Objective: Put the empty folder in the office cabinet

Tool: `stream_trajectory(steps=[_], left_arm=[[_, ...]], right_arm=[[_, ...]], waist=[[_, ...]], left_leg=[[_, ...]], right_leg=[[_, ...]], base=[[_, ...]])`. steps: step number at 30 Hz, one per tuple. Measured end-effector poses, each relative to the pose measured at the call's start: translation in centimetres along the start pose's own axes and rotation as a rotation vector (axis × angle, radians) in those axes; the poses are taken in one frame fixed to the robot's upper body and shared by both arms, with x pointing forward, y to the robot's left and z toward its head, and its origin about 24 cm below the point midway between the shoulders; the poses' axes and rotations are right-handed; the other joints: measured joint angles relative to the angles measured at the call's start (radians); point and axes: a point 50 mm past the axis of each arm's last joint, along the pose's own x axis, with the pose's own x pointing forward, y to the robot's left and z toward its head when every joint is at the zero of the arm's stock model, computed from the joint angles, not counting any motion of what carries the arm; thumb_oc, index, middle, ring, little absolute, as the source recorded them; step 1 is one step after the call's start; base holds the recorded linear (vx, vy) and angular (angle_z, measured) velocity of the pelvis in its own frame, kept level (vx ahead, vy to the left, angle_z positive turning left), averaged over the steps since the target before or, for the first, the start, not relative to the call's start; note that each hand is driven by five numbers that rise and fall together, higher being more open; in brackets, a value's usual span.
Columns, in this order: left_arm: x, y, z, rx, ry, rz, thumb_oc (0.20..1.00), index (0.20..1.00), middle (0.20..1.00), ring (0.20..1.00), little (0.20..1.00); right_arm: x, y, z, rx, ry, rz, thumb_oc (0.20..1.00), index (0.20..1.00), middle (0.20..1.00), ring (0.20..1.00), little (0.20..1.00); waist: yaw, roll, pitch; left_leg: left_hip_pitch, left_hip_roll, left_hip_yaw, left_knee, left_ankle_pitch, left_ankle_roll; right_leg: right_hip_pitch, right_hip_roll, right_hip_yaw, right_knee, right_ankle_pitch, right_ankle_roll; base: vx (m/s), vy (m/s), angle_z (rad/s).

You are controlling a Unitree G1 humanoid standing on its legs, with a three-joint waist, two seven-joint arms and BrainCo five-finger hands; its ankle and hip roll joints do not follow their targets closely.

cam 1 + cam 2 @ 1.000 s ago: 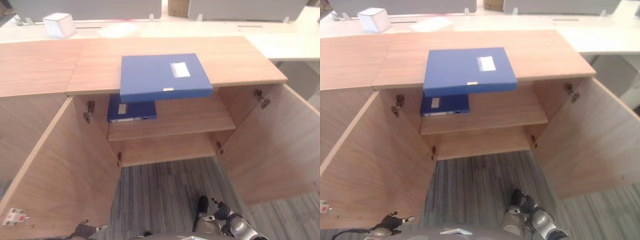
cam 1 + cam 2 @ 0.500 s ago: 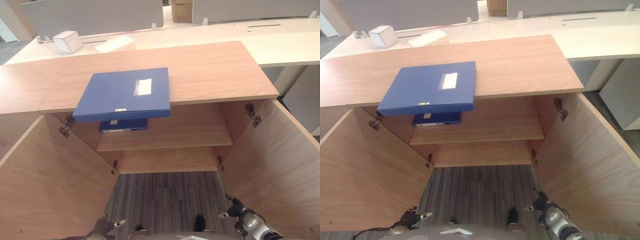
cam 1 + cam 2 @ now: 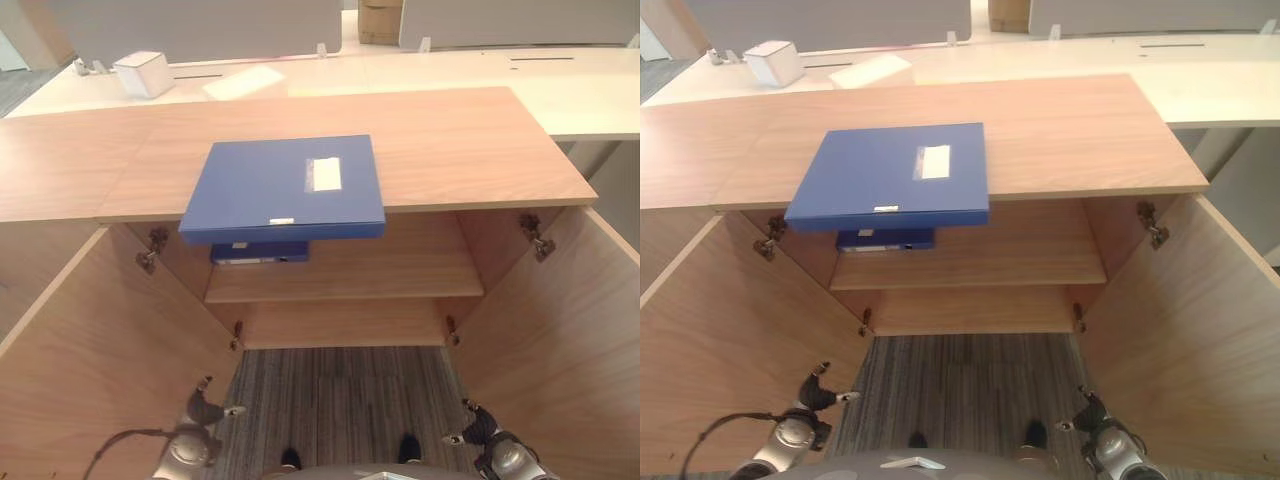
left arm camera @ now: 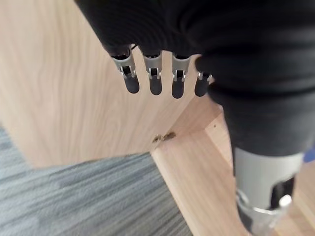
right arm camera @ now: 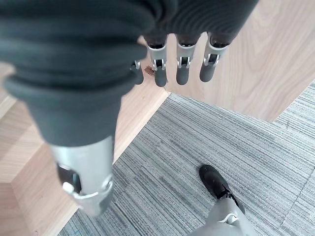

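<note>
Hanging low before the open cabinet (image 3: 345, 270), the left hand (image 3: 200, 415) and right hand (image 3: 478, 430) hold nothing, fingers (image 4: 155, 81) straight and relaxed (each near its own door). Above them, the blue folder (image 3: 285, 188) lies flat on the cabinet's top, its front edge overhanging. A second blue folder (image 3: 260, 251) rests on the upper shelf just beneath.

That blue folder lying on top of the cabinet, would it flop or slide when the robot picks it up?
The blue folder looks like a boxy, flat-sided case, so probably stiff. Its front edge overhangs the cabinet top, which may offer a hand some grip underneath. Its smooth cover may slide easily on the wood.
</note>
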Motion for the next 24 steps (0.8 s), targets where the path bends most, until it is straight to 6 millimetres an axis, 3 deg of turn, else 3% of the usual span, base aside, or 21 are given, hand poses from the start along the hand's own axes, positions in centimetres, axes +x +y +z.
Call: stream_trajectory(steps=[3, 8, 11, 16, 17, 24], left_arm=[[-0.9, 2.5, -0.1, 0.090, -0.040, 0.089, 1.000, 1.000, 1.000, 1.000, 1.000], [-2.3, 1.5, -0.6, 0.183, -0.079, 0.056, 1.000, 1.000, 1.000, 1.000, 1.000], [-2.4, 1.9, -0.3, 0.204, -0.097, 0.068, 1.000, 1.000, 1.000, 1.000, 1.000], [-3.1, 4.6, 1.8, 0.258, -0.197, 0.197, 1.000, 1.000, 1.000, 1.000, 1.000], [-3.4, 6.0, 2.0, 0.316, -0.211, 0.243, 1.000, 1.000, 1.000, 1.000, 1.000], [-5.5, 10.6, 0.6, 0.395, -0.149, 0.468, 1.000, 1.000, 1.000, 1.000, 1.000]], right_arm=[[-0.1, 0.5, -0.2, 0.002, 0.005, 0.010, 1.000, 1.000, 1.000, 1.000, 1.000], [-0.2, 0.7, -0.6, -0.013, 0.013, 0.019, 1.000, 1.000, 1.000, 1.000, 1.000], [-0.4, 1.1, -1.2, -0.028, 0.027, 0.035, 1.000, 1.000, 1.000, 1.000, 1.000], [-0.7, 1.7, -1.9, -0.025, 0.043, 0.049, 1.000, 1.000, 1.000, 1.000, 1.000], [-0.8, 1.9, -2.3, -0.023, 0.052, 0.054, 1.000, 1.000, 1.000, 1.000, 1.000], [-1.4, 2.3, -3.7, 0.009, 0.095, 0.058, 1.000, 1.000, 1.000, 1.000, 1.000]], waist=[[0.019, -0.004, -0.004], [0.027, 0.002, -0.019], [0.034, 0.001, -0.027], [0.035, -0.001, -0.049], [0.032, -0.001, -0.064], [0.032, 0.003, -0.069]], left_leg=[[0.020, -0.003, -0.001, -0.001, -0.005, 0.007], [0.029, 0.007, -0.001, -0.009, -0.006, 0.007], [0.029, 0.009, -0.001, -0.009, -0.006, 0.007], [0.029, 0.013, 0.000, -0.009, -0.010, 0.009], [0.031, 0.015, 0.001, -0.009, -0.012, 0.005], [0.033, 0.018, 0.002, -0.009, -0.014, 0.000]], right_leg=[[0.020, -0.003, -0.001, -0.001, -0.005, 0.008], [0.028, 0.008, 0.001, -0.005, -0.011, 0.015], [0.029, 0.012, 0.007, -0.006, -0.016, 0.015], [0.032, 0.015, 0.014, -0.007, -0.020, 0.018], [0.031, 0.018, 0.018, -0.007, -0.020, 0.018], [0.031, 0.020, 0.021, -0.007, -0.023, 0.014]], base=[[0.01, 0.012, 0.00], [0.01, -0.001, 0.00], [0.01, -0.001, -0.01], [0.02, -0.008, -0.04], [0.01, -0.012, -0.06], [0.01, -0.004, -0.02]])
